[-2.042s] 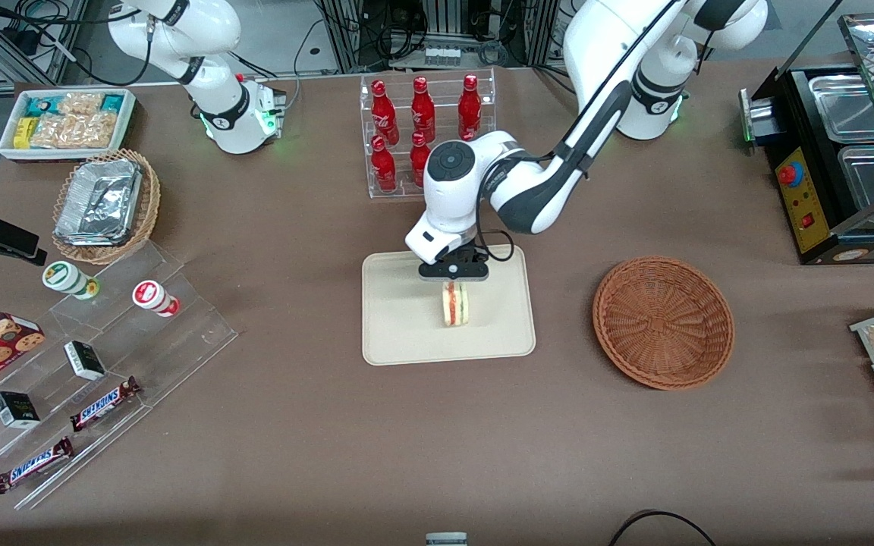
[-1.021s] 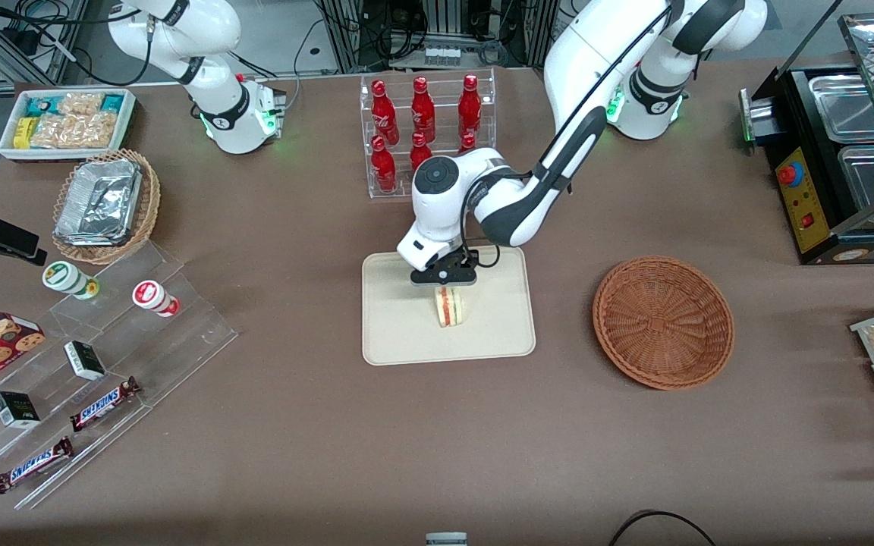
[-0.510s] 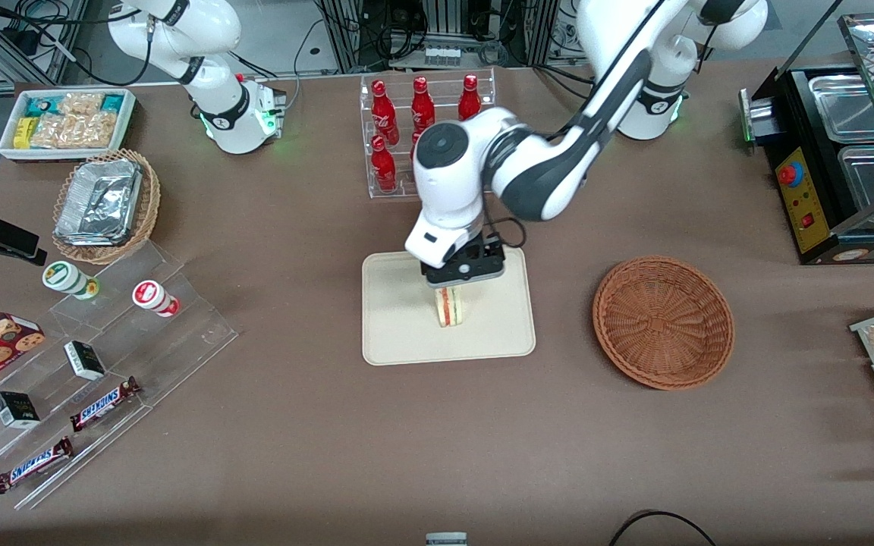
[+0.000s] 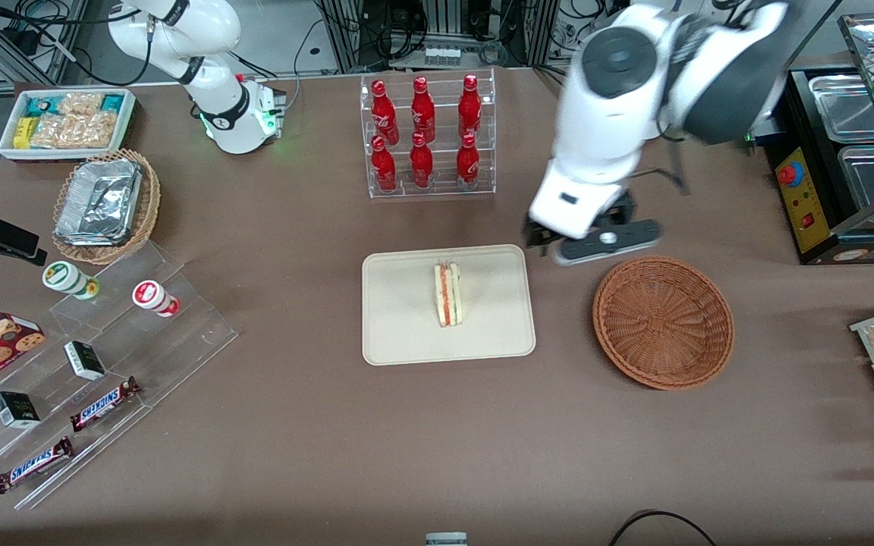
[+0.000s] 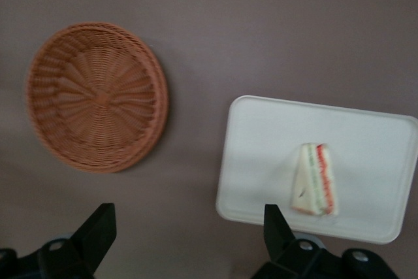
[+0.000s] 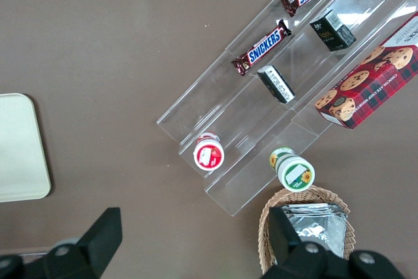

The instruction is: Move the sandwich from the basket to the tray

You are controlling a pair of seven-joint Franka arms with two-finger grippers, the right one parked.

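**Sandwich down, arm clearing off**

Tray (image 4: 407, 334) holds the sandwich (image 4: 448, 294), standing on edge mid-tray. Basket (image 4: 663, 321) empty beside it. Gripper (image 4: 596, 241) raised between tray and basket, fingers apart, holding nothing. Retreat high, avoid clipping bottles (image 4: 422, 133).

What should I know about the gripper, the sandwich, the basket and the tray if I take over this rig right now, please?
Gripper: open and holding nothing, raised above the table between the tray and the basket.
Sandwich: standing on its edge near the middle of the tray, free of the gripper.
Basket: empty, beside the tray toward the working arm's end of the table.
Done: the sandwich is out of the basket and rests on the tray.
Left: nothing for the placement itself; probably only parking the arm remains.
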